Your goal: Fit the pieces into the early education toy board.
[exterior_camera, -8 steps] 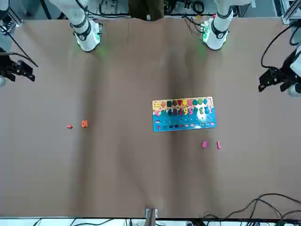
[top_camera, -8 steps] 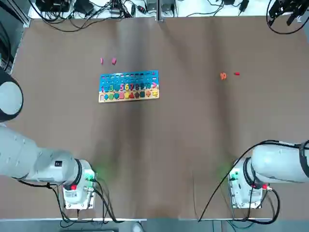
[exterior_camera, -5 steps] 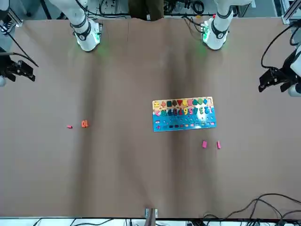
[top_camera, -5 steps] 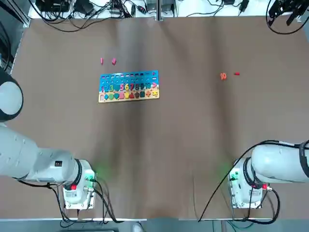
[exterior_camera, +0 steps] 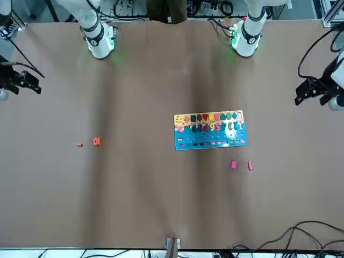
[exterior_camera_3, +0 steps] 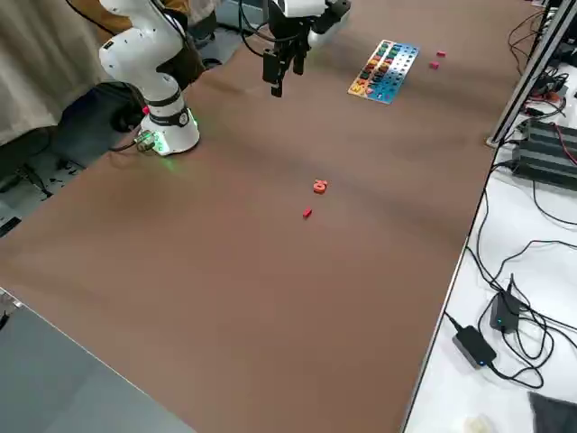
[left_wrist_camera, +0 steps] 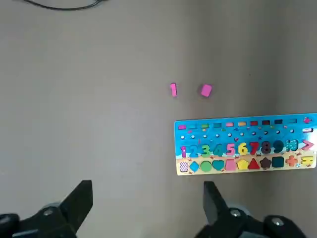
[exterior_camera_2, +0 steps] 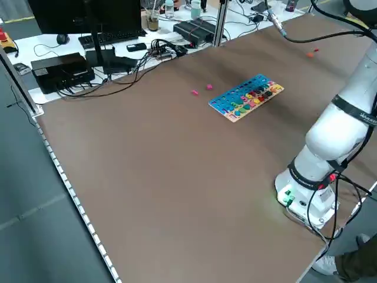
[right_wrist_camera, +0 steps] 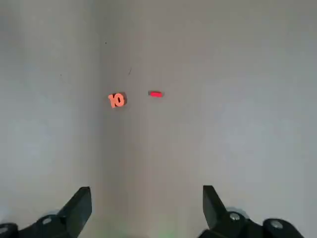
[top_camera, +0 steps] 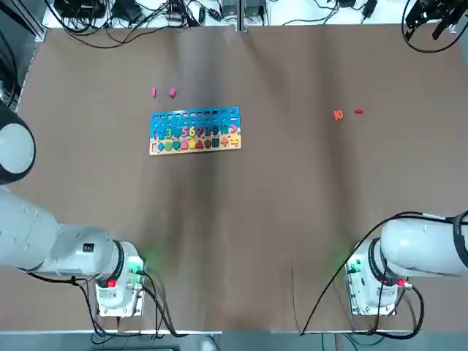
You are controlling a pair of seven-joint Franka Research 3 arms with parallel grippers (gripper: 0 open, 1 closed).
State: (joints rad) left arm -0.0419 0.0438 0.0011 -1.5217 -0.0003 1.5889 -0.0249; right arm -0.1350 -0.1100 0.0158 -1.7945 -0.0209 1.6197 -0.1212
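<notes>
The brown tabletop (top_camera: 256, 219) held a flat blue toy board (top_camera: 195, 131); two pink pieces (top_camera: 172, 93) lay just beyond it, the orange piece (top_camera: 338, 115) and red piece (top_camera: 358, 112) close together. The left tool (left_wrist_camera: 147, 198) and right tool (right_wrist_camera: 147, 203) hung open, empty.

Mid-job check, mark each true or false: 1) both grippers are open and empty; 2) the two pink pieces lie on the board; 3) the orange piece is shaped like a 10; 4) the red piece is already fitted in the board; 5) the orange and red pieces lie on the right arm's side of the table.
1) True: the left gripper and the right gripper are both open, holding nothing.
2) False: the pink pieces lie on the table just beyond the board, apart from it.
3) True: the orange piece reads as a 10.
4) False: the red piece lies loose on the table beside the orange piece, far from the board.
5) True.
</notes>
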